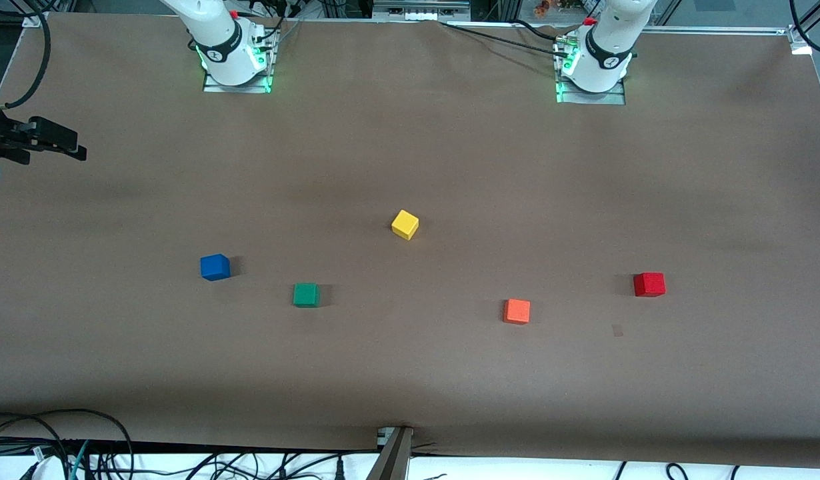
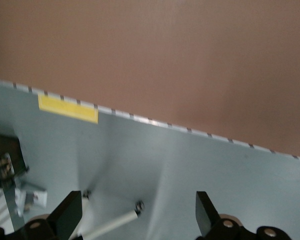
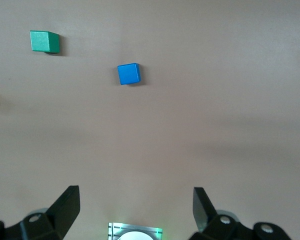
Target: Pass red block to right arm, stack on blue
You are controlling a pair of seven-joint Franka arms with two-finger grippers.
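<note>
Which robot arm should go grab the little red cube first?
Left. The small matte red cube sits toward the left arm's end of the table; the blue cube lies toward the right arm's end. Both hands are open and empty.

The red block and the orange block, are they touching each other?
Apart. The front view shows bare table between the red block and the orange block.
</note>
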